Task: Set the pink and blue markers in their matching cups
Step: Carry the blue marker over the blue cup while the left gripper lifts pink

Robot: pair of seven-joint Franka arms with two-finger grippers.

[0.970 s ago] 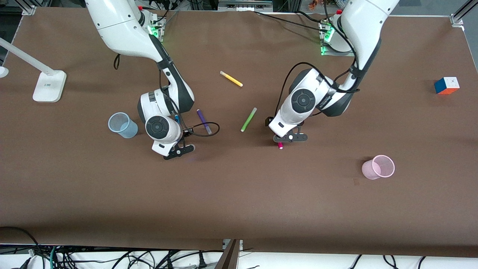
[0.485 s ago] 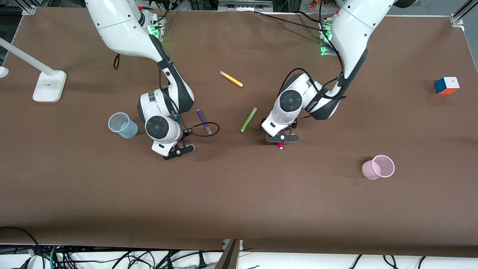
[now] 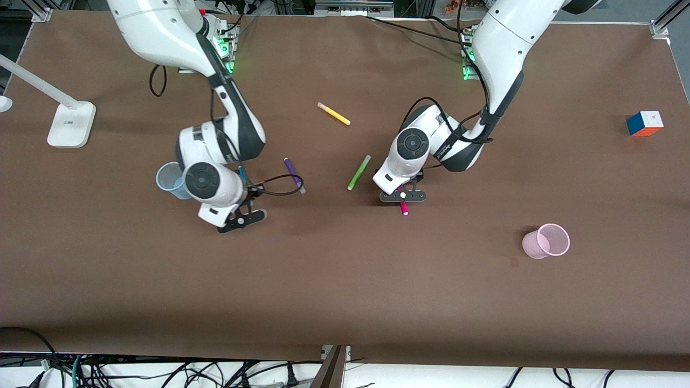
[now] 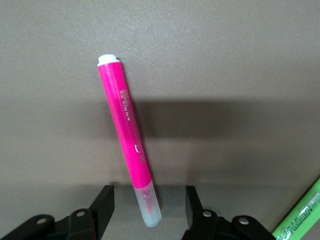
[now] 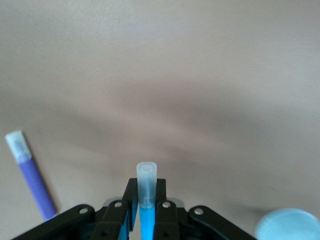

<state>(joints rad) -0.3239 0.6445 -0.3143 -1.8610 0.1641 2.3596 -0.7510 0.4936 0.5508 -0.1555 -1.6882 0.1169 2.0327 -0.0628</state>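
The pink marker (image 4: 125,130) lies on the table, and its pale cap end sits between the spread fingers of my open left gripper (image 4: 147,210). In the front view that gripper (image 3: 402,197) is low over the marker (image 3: 404,208). My right gripper (image 5: 145,192) is shut on the blue marker (image 5: 146,180), whose greyish cap sticks out past the fingertips. In the front view it (image 3: 240,218) hangs beside the pale blue cup (image 3: 168,179), which the right wrist partly hides; a bit of blue marker (image 3: 242,174) shows. The pale pink cup (image 3: 545,241) stands toward the left arm's end, nearer the front camera.
A lime green marker (image 3: 359,172) lies close beside the left gripper and shows in the left wrist view (image 4: 300,215). A purple marker (image 3: 294,173) lies by the right arm's cable. A yellow marker (image 3: 334,113), a colour cube (image 3: 644,123) and a white lamp base (image 3: 71,124) lie farther off.
My right arm has carried the blue marker toward the blue cup. My left gripper has shifted a little toward the right arm's end and settled around the pink marker's cap end.
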